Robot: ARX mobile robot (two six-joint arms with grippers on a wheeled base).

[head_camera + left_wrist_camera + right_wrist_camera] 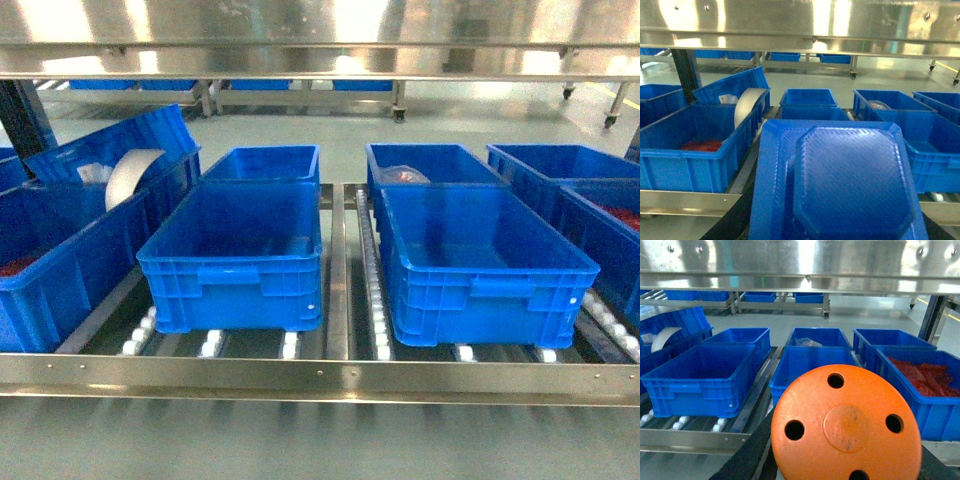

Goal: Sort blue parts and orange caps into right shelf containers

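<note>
Each gripper holds a part. Your left wrist view is filled by a flat blue octagon-embossed plastic part (840, 185), its broad face to the camera, long axis running toward the bright blue rectangular plastic crates (240, 250) on the roller shelf (340, 375). Your right wrist view shows a round orange four-holed cap (846, 425), face-on, before the crates.

1. I see a stainless roller shelf (340, 375) across the lower head frame; white rollers show at its front edge.
2. Two bright blue crates (240, 250) (480, 260) sit centre on the rollers, a steel divider between them.
3. More blue crates stand behind and at both frame edges.
</note>
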